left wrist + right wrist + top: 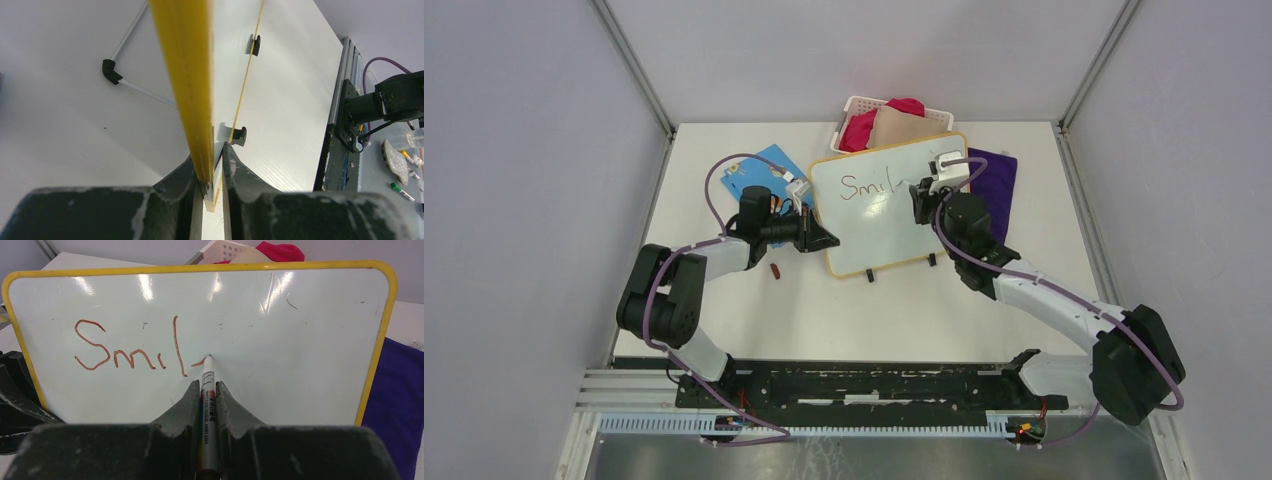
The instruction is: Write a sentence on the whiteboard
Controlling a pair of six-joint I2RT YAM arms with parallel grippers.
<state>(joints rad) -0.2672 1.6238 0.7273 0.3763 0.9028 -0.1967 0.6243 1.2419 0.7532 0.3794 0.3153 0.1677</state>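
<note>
A: From the top, where does the board sit?
B: You have the board (884, 230) mid-table, turned a little, its two black feet along the near edge. It has a white face, a thin yellow frame and rounded corners. A basket (849, 112) of cloths is behind it, a purple cloth (996, 180) lies just to its right, and a blue card (759, 168) lies to its left.
A: And the arms?
B: Your left gripper (827, 240) meets the board's near-left corner. Your right gripper (920, 192) is over the face, at the end of the writing (862, 187).
A: Left wrist?
B: You see the yellow edge running straight away from the camera, pinched between both fingers, so that gripper is clenched on the board. Both feet show along the board's near edge, with the table (290, 100) beside it.
A: Right wrist?
B: Your fingers are clamped on a marker (208, 390), its tip touching the face. The writing reads "Smil" in thin dark-red strokes on the left half of the board. A short stroke begins just after the "l", where the tip rests. Faint scuffs and glare streaks mark the face elsewhere.
</note>
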